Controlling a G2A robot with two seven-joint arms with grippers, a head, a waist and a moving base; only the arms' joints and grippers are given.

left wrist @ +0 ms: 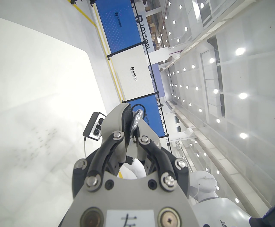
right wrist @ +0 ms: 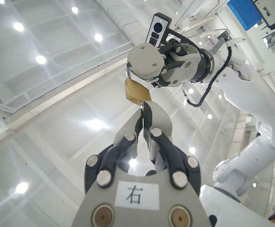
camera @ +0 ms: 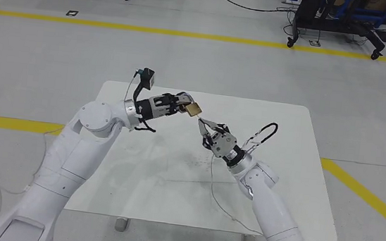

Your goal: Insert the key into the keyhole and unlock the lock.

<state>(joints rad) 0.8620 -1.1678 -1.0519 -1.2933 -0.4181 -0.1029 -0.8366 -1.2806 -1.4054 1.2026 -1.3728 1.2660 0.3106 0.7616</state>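
Note:
A brass padlock (camera: 193, 109) hangs in the air above the white table (camera: 283, 137), with my left gripper (camera: 183, 103) shut on its silver shackle (left wrist: 136, 117). The right wrist view shows the lock body (right wrist: 137, 91) below the left gripper (right wrist: 131, 75), keyhole end facing my right gripper (right wrist: 143, 107). My right gripper (camera: 205, 126) is shut on a small silver key (right wrist: 141, 105). The key's tip touches the keyhole at the lock's bottom face; how deep it sits I cannot tell. In the left wrist view the lock body is hidden behind the left gripper (left wrist: 132, 114).
Both arms meet over the back middle of the table. Yellow floor lines (camera: 188, 33) run behind and beside the table. A dark wheeled rack (camera: 337, 29) stands far off at the back right.

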